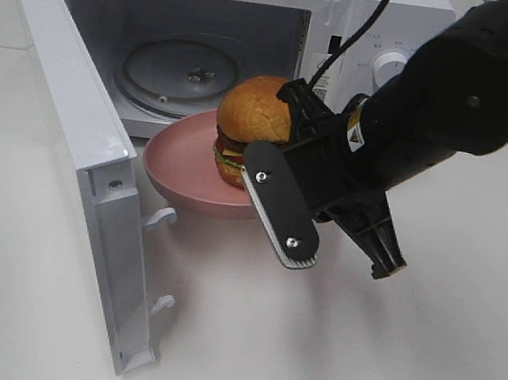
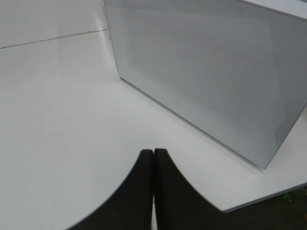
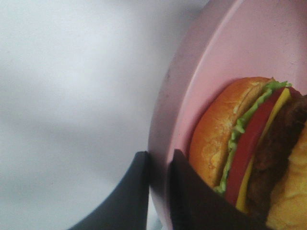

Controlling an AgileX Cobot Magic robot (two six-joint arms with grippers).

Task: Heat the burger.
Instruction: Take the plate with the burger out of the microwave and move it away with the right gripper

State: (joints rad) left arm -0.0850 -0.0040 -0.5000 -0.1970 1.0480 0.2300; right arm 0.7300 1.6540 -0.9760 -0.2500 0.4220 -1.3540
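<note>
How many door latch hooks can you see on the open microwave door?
2, both on the microwave door's inner edge: upper hook beside the pink plate, lower hook nearer the bottom corner. No others show.

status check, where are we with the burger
Right gripper shut on plate rim, left gripper shut, idle. Burger on plate at open microwave mouth. Nothing blocking.

The right arm [image 1: 459, 96] is matte black and bulky, with a black cable [image 1: 354, 33] running along it. Its gripper [image 1: 336, 250] has flat black fingers [image 1: 281, 204], silver screws, ribbed pale pads and a small yellow label.
</note>
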